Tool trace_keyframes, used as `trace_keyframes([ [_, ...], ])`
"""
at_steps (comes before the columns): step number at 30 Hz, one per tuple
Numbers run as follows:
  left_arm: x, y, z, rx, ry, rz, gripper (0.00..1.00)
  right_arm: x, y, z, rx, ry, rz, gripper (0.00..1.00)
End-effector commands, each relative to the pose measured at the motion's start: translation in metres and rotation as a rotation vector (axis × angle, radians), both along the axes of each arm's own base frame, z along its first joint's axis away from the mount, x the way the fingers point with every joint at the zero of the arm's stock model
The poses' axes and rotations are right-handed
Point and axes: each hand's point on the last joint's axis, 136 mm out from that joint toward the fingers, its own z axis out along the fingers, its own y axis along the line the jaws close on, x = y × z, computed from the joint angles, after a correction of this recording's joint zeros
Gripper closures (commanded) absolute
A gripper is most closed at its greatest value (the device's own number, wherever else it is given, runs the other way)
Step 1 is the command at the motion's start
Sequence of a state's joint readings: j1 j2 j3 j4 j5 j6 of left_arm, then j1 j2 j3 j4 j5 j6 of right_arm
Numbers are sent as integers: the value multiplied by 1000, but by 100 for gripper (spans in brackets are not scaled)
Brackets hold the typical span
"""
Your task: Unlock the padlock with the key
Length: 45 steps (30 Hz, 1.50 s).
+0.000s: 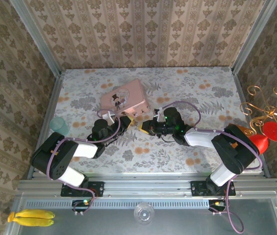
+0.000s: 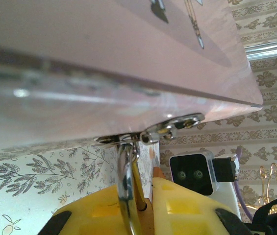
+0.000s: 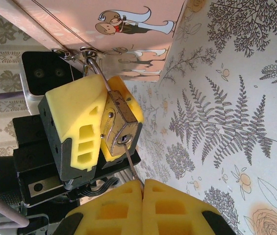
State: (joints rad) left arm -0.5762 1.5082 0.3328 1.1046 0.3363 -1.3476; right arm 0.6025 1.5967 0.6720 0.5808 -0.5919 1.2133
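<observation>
- Left gripper (image 3: pixel 110 105): we see its blocky yellow foam-like fingers (image 3: pixel 74 117) clamped on the padlock (image 3: pixel 120 128), one pad on each flat side of the body.
- Right gripper (image 3: pixel 142 188): its ribbed yellow pads are pressed together, pinching the key (image 3: pixel 130 164) at its near end.
- We see the key as a thin, dark, straight sliver of metal. It runs from the closed right pads up to the keyhole in the padlock's bottom face. We cannot tell how deep it sits.
- We find the padlock small, brass-coloured and boxy, with rivet dots on its side and a round silvery plug on its end.
- Its shackle (image 2: pixel 125 176) is a thin, shiny wire loop that threads through the hasp (image 2: pixel 177 122), a small, rounded, silvery tab on the pink tin (image 1: pixel 123 98).
- We see the tin as rectangular with a smooth, glossy lid that carries a cartoon bride and groom. It lies on the table (image 1: pixel 202 88), just beyond the two grippers.
- A matte cloth printed with grey ferns and orange flowers covers the table.
</observation>
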Motion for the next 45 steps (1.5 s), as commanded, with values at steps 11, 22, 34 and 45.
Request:
trace_keyframes([
  [11,-11,-16,45,-113,-130,-58,95,2,1,0,18,2,-3,100],
  [22,-16,-15,45,-106,-145,-58,96,5,-2,-6,5,18,-12,100],
  [34,-20,-18,62,-124,-200,-94,97,9,-2,-4,12,20,-24,100],
  [45,-24,-22,63,-115,-222,-113,98,13,2,13,60,6,-25,100],
])
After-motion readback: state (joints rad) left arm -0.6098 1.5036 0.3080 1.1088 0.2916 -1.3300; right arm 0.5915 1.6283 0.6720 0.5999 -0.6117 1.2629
